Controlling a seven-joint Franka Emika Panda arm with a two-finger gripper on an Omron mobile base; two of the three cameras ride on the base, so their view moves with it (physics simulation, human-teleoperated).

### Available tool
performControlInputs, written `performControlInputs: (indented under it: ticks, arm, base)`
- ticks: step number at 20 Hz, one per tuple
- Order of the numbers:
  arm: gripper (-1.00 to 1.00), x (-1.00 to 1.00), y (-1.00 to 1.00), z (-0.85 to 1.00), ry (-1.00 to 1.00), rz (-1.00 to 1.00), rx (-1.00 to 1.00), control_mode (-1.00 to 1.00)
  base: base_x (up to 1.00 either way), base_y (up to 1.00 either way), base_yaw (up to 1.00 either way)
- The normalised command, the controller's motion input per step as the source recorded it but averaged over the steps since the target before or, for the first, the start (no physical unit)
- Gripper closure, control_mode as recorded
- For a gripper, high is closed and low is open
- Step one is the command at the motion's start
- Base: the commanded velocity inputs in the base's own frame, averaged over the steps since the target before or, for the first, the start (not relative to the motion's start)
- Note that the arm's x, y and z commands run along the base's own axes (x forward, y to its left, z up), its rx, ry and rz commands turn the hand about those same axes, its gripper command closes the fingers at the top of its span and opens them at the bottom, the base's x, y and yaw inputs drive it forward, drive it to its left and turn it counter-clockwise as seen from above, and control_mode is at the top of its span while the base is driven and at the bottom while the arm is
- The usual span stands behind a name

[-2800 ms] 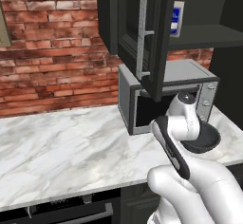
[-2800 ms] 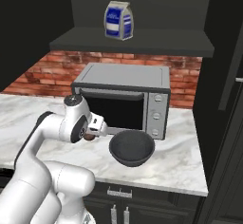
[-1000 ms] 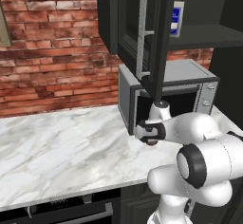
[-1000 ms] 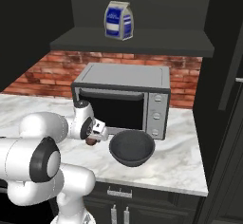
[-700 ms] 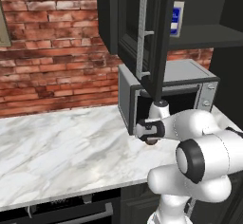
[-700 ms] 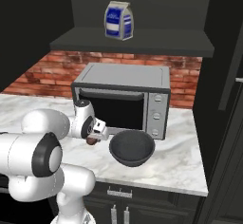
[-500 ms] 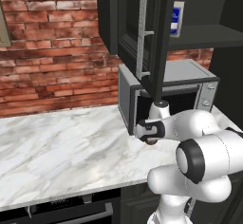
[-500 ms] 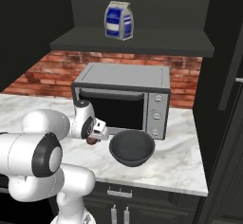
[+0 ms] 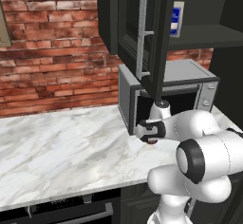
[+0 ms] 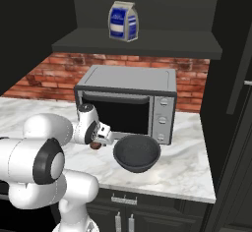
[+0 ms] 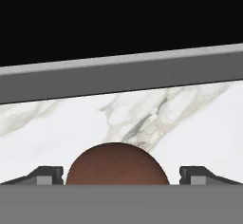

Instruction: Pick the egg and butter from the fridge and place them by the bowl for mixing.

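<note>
Currently the step in hand appears to be the release of the small dark reddish-brown oval egg [image 11: 117,163] beside the round deep dark-grey matte bowl [image 10: 137,153]. In the hand view the egg sits between the two dark fingertips [image 11: 46,175] of the tool [image 11: 118,173], and a visible gap stands on each side of it, so the tool is released and spread wide, not clamped on the egg. In the right base view the tool [image 10: 101,138] hangs low over the white grey-veined marble desk [image 10: 187,169], with the egg [image 10: 95,145] just beneath it and just beside the bowl's left rim. Whether the egg rests fully on the desk cannot be told.

As a judgement, the egg half of the task is nearly complete. The next move calls for a straight withdrawal upward, without brushing the egg; its rounded, smooth shape would let it roll on the polished marble. The butter is yet to be fetched.

Materials: the bowl is plain and non-reflective. Behind it stands a boxy silver-fronted countertop oven [image 10: 129,105] with a dark glass door, against a rough red brick wall [image 9: 52,52]. A blue-and-white carton [image 10: 122,20] stands on the dark shelf [image 10: 138,42] above.
</note>
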Motion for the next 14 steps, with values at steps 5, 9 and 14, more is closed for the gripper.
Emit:
performControlInputs:
  ticks: [5, 9, 14]
  arm:
    - [-1.00, -0.01, 0.00, 0.33, 0.00, -0.01, 0.00, -1.00]
    - [-1.00, -0.15, -0.06, 0.47, 0.00, -0.10, 0.00, -1.00]
    - [-1.00, -0.30, -0.22, 0.38, 0.00, -0.12, 0.01, -1.00]
  base:
    - [0.00, 0.00, 0.00]
    - [0.00, 0.00, 0.00]
    - [0.00, 0.00, 0.00]
